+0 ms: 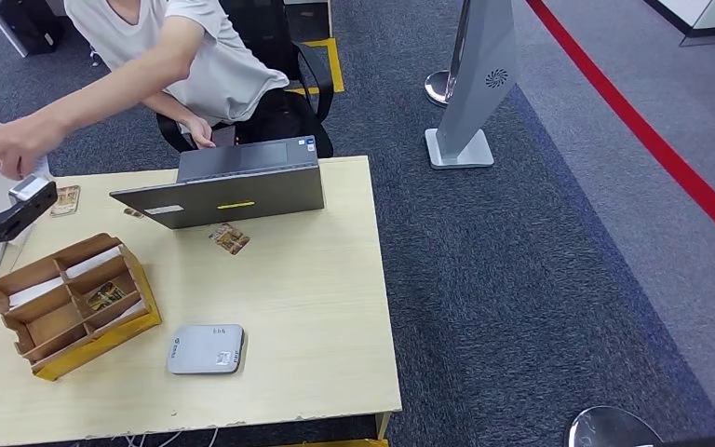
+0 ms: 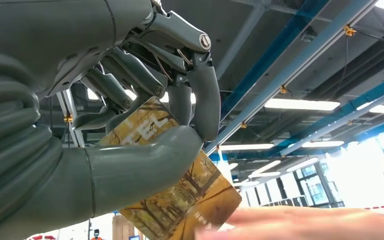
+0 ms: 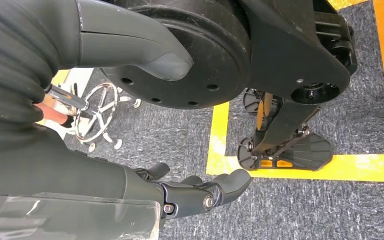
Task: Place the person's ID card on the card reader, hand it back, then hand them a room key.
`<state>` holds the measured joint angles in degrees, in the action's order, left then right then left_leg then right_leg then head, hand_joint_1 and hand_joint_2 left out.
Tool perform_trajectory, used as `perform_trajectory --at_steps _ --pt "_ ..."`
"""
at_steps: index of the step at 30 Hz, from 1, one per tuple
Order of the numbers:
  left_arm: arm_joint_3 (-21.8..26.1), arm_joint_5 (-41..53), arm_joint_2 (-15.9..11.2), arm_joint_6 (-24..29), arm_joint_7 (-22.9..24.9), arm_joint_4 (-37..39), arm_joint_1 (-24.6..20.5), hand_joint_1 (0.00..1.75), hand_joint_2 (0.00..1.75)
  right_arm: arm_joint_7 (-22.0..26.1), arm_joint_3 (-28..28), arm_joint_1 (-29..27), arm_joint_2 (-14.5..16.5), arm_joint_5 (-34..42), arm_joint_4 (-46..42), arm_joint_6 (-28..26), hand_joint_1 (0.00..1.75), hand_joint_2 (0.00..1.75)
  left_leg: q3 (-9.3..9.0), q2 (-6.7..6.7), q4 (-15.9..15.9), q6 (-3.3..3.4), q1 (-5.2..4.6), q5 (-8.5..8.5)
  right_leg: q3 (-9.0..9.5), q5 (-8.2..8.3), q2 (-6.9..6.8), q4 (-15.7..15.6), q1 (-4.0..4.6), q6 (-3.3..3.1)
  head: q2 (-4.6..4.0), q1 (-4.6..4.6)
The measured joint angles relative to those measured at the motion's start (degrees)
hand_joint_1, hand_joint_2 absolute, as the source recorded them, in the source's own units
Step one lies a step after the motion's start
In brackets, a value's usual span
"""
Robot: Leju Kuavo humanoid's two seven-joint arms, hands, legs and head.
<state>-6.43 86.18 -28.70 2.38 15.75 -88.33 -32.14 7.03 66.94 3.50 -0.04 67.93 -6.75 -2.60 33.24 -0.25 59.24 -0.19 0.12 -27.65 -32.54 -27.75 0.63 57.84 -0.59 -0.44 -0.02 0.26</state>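
Handover stage, judged from the layout: left hand raised toward the ceiling lights, gripping a brown-and-gold card, probably the room key or the ID card; which one cannot be told. Card printed with a tree pattern and pale lettering. Thumb pressed across one face, darker fingers curled against the other, so clamped on the card. About half the card projecting past the thumb toward the lower centre of the left wrist frame, presumably left free as a grasping margin for the recipient. Person's hand entering from the lower right of that frame, fingertips at the card's free edge; contact appears made, though blur prevents certainty.

In the head frame: person's outstretched arm reaching to the far left edge, toward the raised hand. Grey card reader at lower centre of the worktop, nothing resting on it. Cardboard divided tray at left holding spare cards; a loose card lying in front of the laptop.

Right hand hanging beside the body above carpet, fingers loosely apart, holding nothing.

Release advisable only once the person's grip is firm.
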Motion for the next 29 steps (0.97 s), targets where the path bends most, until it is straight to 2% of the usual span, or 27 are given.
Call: perform_trajectory --at_steps 4,8,29 --pt "0.0 0.0 -0.3 0.2 -0.6 0.4 -0.6 1.75 1.75 0.0 0.0 0.1 0.0 0.0 0.0 0.1 0.00 1.75 0.00 0.00 0.0 0.00 0.00 0.00 0.00 0.00 0.01 0.0 0.00 0.00 -0.01 -0.01" --pt "0.0 0.0 -0.4 0.1 -1.4 0.7 -0.9 0.00 1.75 0.0 0.1 0.1 0.0 0.0 0.0 0.1 0.00 1.75 0.01 0.00 0.0 0.00 0.00 0.00 0.00 0.00 0.01 0.0 0.00 0.00 -0.01 -0.01" --pt "0.0 0.0 -0.4 0.8 -1.6 1.1 -1.1 0.00 1.75 0.2 0.4 0.1 0.0 0.8 0.0 0.1 0.00 1.75 0.03 0.00 0.0 0.00 0.00 0.00 -0.01 0.00 0.00 0.0 0.00 0.00 -0.01 0.00"
